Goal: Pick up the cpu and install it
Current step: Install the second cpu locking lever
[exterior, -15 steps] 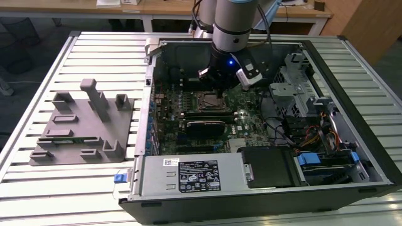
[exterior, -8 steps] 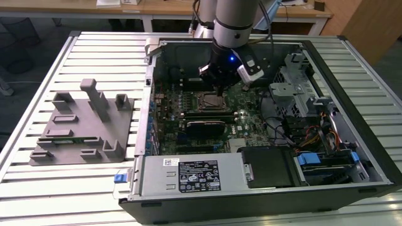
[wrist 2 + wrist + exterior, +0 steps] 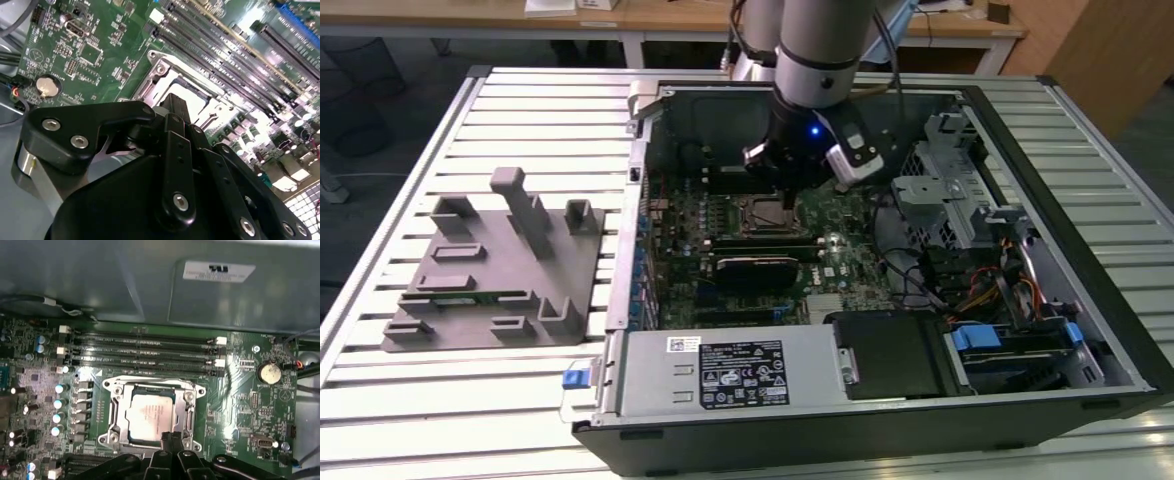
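My pincer (image 3: 171,440) hangs clenched, fingers pressed together with nothing between them, just above the near rim of the socket (image 3: 114,412) on the motherboard (image 3: 240,400). The cpu (image 3: 148,415) lies flat in that socket's metal frame, at the board's middle.

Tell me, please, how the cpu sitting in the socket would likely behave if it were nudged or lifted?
The cpu looks thin, flat and rigid, so it probably would not bend or roll. Its smooth metal top may be slippery. Seated inside the socket frame, it would likely resist a sideways nudge.
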### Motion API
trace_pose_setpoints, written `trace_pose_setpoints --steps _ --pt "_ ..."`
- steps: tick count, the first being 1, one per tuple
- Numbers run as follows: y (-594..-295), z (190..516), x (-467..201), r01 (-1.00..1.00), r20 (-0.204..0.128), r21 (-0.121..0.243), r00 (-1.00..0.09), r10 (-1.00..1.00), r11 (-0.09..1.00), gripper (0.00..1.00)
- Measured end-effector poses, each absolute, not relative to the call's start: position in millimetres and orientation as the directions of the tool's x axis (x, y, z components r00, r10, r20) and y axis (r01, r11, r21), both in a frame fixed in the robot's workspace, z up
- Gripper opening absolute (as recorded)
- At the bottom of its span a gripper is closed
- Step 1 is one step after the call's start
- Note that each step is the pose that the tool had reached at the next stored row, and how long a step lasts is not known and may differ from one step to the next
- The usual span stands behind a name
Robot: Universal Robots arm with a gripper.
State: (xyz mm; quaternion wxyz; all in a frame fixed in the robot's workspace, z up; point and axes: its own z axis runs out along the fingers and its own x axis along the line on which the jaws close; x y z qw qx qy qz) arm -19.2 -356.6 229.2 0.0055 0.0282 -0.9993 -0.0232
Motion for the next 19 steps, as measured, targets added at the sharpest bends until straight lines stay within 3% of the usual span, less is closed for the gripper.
trace_pose_setpoints --steps 19 --pt "-376.0 232.9 -22.9 -0.056 0.017 0.047 -0.998 -0.056 0.997 0.11"
